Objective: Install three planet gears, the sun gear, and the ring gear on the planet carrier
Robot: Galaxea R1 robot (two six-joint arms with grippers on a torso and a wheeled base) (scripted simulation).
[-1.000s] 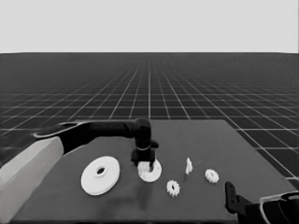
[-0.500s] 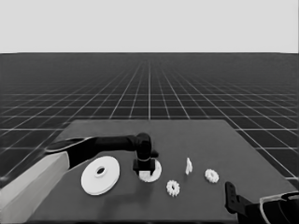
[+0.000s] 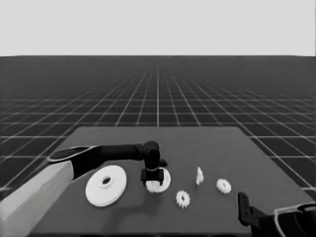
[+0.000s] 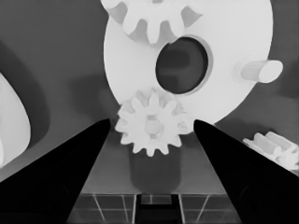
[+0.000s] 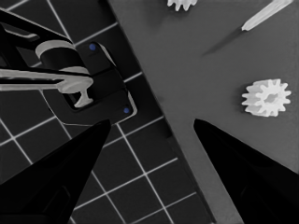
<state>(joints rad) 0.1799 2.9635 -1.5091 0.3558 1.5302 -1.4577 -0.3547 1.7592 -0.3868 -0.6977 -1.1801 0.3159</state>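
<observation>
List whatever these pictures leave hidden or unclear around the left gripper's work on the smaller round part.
- Head view: the left gripper covers much of the smaller round part, so the gears on it cannot be counted.
- Left wrist view: a second gear on that part is cut off by the picture's edge.
- Left wrist view: the gear between the open fingers may be seated or just released; unclear.
- Right gripper: parked at the table's corner.

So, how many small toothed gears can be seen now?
4: two gears on the smaller round part, at the left tool; two loose on the table, farther right.
</observation>
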